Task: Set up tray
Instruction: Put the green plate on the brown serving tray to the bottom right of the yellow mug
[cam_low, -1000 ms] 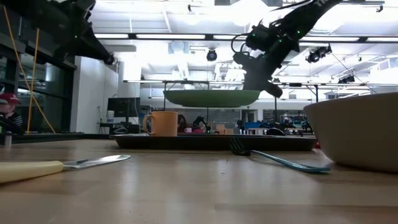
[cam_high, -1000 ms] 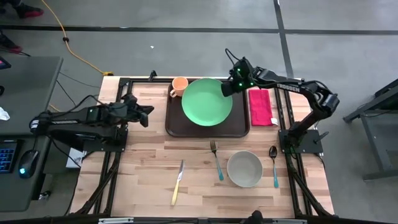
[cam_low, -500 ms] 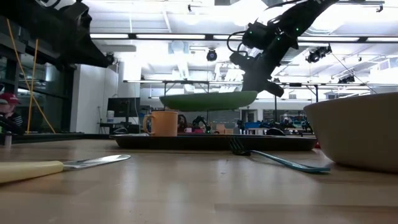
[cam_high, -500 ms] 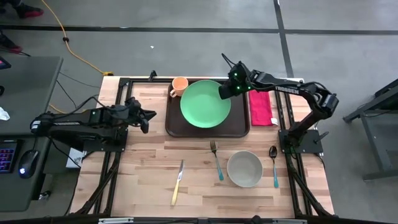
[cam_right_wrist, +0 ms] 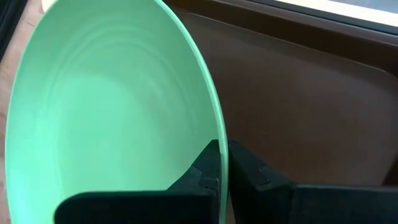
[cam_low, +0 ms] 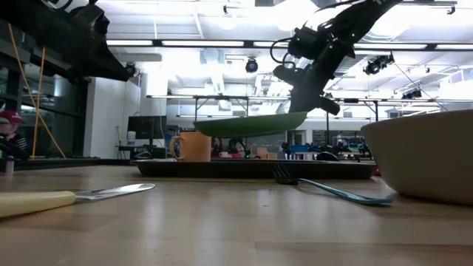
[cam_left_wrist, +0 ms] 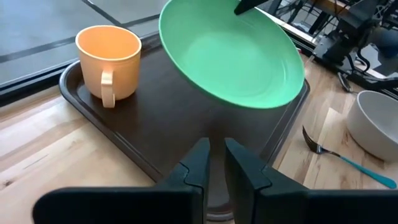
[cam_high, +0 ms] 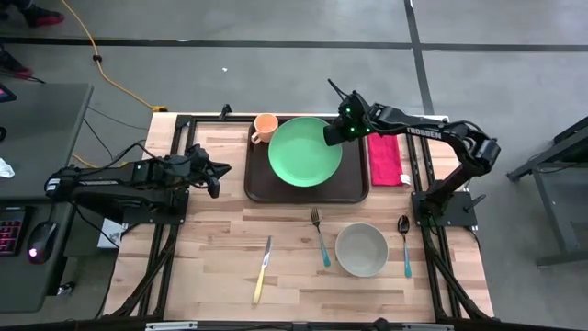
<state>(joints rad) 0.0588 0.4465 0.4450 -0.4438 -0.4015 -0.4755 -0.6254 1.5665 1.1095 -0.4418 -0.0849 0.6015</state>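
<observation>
1. I'm looking down on a wooden counter [cam_high: 220, 239]. Landmark: the tray [cam_high: 260, 185], dark brown w/ a raised rim, lying flat at the far middle of the counter.
2. Right hand [cam_high: 328, 136] is over the tray's right part, fingers pressed together on the rim of a green plate [cam_high: 304, 152].
3. In the low view the plate [cam_low: 247, 124] hangs above the tray [cam_low: 222, 168], not touching it. It's tilted, the pinched edge higher than the opposite edge.
4. Right wrist view: the dark fingers [cam_right_wrist: 208, 165] clamp the plate's thin rim, w/ brown tray floor [cam_right_wrist: 298, 118] beyond.
5. An orange mug [cam_high: 265, 128] stands upright in the tray's far left corner, just beside the plate.
6. Left hand [cam_high: 213, 172] hovers left of the tray, off its edge, holding nothing. Its fingers [cam_left_wrist: 199, 165] stand a little apart and aim at the tray.
7. A red napkin [cam_high: 385, 157] lies on the counter just right of the tray.
8. Nearer me than the tray, left to right: a knife [cam_high: 263, 270], a fork [cam_high: 319, 237], a pale bowl [cam_high: 361, 249], and a spoon [cam_high: 404, 244], all on the counter.
</observation>
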